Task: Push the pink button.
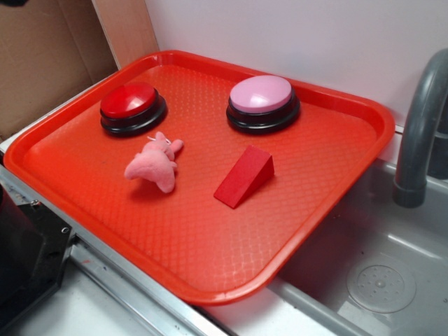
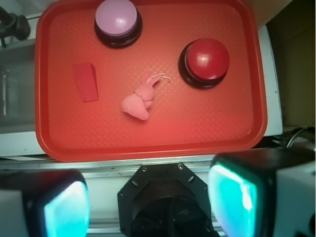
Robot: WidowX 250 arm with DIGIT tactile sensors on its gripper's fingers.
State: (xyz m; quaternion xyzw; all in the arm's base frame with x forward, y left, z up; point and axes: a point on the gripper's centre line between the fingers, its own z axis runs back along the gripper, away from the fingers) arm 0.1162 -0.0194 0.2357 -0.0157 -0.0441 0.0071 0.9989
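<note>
The pink button has a pale pink domed cap on a black base and stands by the tray's far edge in the exterior view. In the wrist view the pink button is at the top, left of centre. My gripper is open, its two teal pads spread wide at the bottom of the wrist view. It hangs high above the robot's base, short of the tray's near edge and far from the button. Nothing is between the pads. The gripper does not show in the exterior view.
On the red tray also stand a red-capped button, a small pink plush toy and a red wedge block. A grey sink with a faucet lies to the right. The black robot base is below the gripper.
</note>
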